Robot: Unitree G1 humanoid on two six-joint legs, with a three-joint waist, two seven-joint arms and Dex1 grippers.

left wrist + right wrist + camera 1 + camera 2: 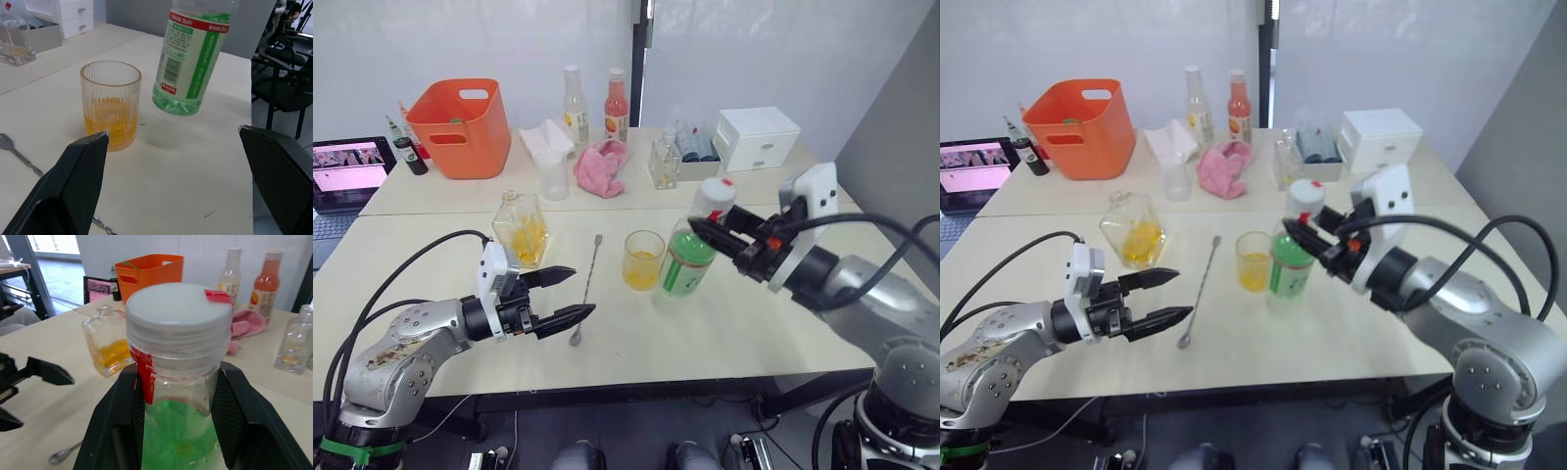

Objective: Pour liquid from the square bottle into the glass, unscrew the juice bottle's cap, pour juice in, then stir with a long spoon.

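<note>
My right gripper [708,231] is shut on the neck of the juice bottle [686,262], a clear plastic bottle of green juice with a white label. The bottle hangs tilted just above the table. Its white cap [178,308] with a red mark is on. Just left of it stands the glass [643,259], holding some orange-yellow liquid. The long spoon [586,284] lies flat to the left of the glass. Behind the spoon sits the square bottle [521,228] with orange-yellow liquid. My left gripper [581,292] is open beside the spoon's bowl, holding nothing.
Along the back of the table stand an orange basket [460,127], two tall drink bottles [574,103], a pink cloth [602,166], a frosted cup [554,181], a faceted glass bottle [663,162] and a white drawer box [756,137]. A laptop [347,171] sits at far left.
</note>
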